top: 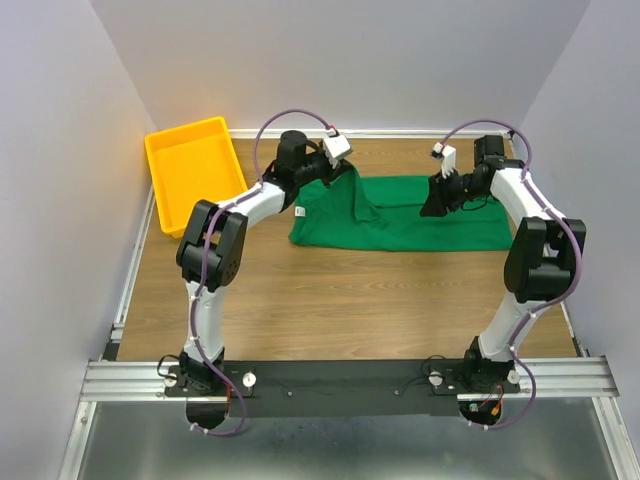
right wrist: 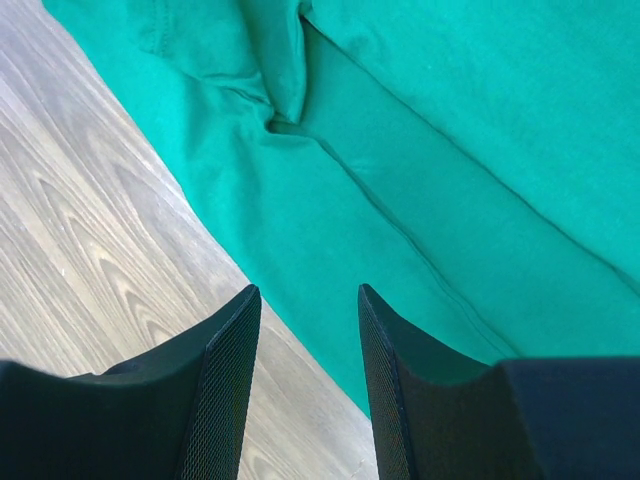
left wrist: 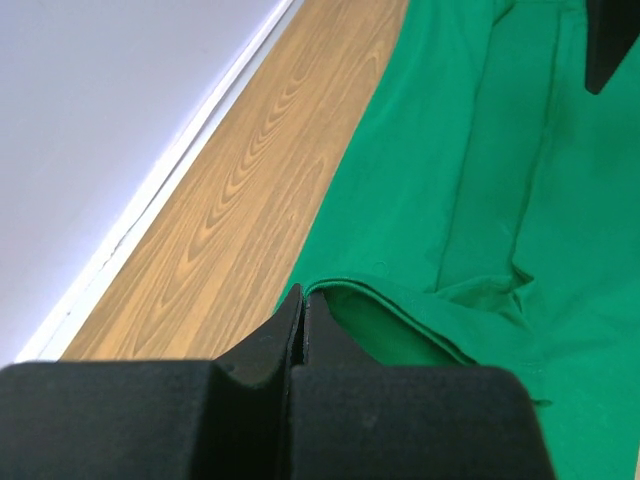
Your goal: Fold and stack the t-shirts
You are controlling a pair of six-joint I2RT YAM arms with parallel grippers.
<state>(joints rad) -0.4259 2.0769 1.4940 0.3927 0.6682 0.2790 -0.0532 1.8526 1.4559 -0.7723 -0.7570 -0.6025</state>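
Observation:
The dark green t-shirt [top: 420, 225] lies partly folded on the far middle of the wooden table. My left gripper [top: 345, 172] is shut on the shirt's far left edge and holds that part lifted, so the cloth drapes down from it. In the left wrist view the shut jaws [left wrist: 303, 292] pinch a hemmed edge of the shirt [left wrist: 480, 200]. My right gripper [top: 437, 203] is open and empty, hovering over the shirt's right half. In the right wrist view its jaws [right wrist: 305, 292] straddle the shirt's edge [right wrist: 400, 150], above cloth and bare wood.
A yellow tray [top: 160, 150] sits at the far left of the table [top: 330, 300]. Grey walls close in the back and both sides. A tip of the right gripper shows in the left wrist view [left wrist: 603, 45].

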